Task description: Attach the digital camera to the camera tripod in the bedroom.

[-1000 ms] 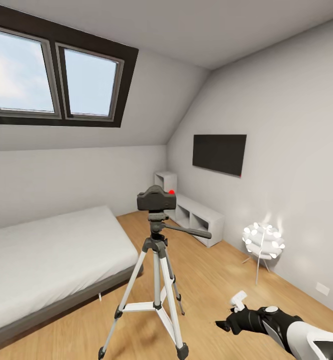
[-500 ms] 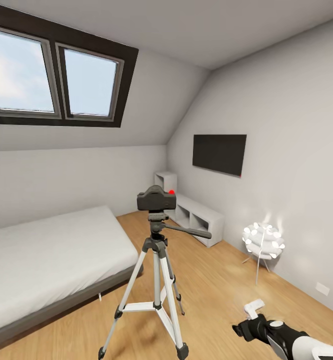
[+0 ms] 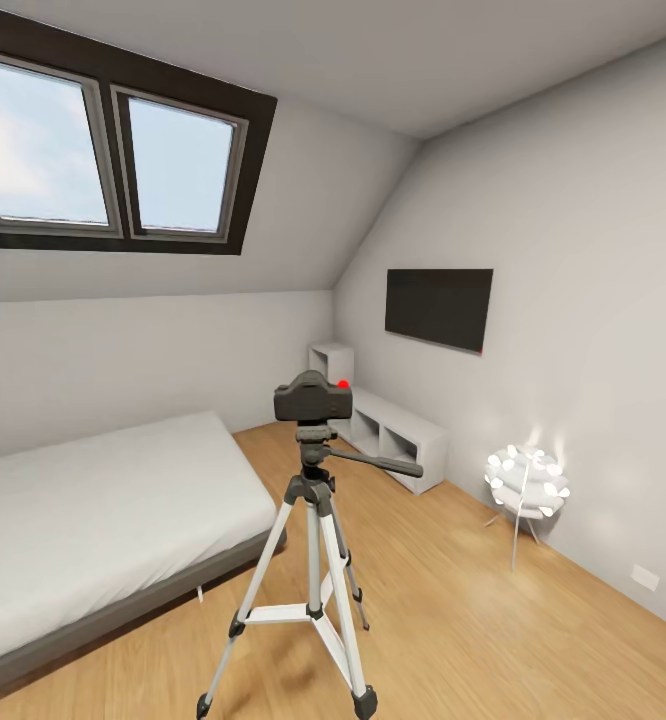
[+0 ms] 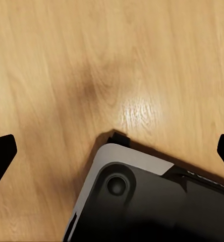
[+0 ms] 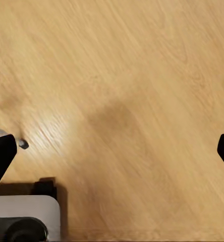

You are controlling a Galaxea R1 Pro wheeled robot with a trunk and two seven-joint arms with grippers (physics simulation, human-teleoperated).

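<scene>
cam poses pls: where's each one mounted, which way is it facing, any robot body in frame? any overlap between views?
Head: on the robot's head, facing the digital camera atop the camera tripod, bed alongside.
Left wrist: on the left arm, facing down at the wood floor; fingertips wide apart, robot base.
Right wrist: likewise; fingertips, base corner.
Shared: the floor; both wrists, the base.

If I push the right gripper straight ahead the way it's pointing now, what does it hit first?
Most likely the wood floor: the right gripper looks down at bare boards between its open fingertips. A grey and black part of the robot's base sits off to the side, probably outside that line. Depth is unclear.
</scene>
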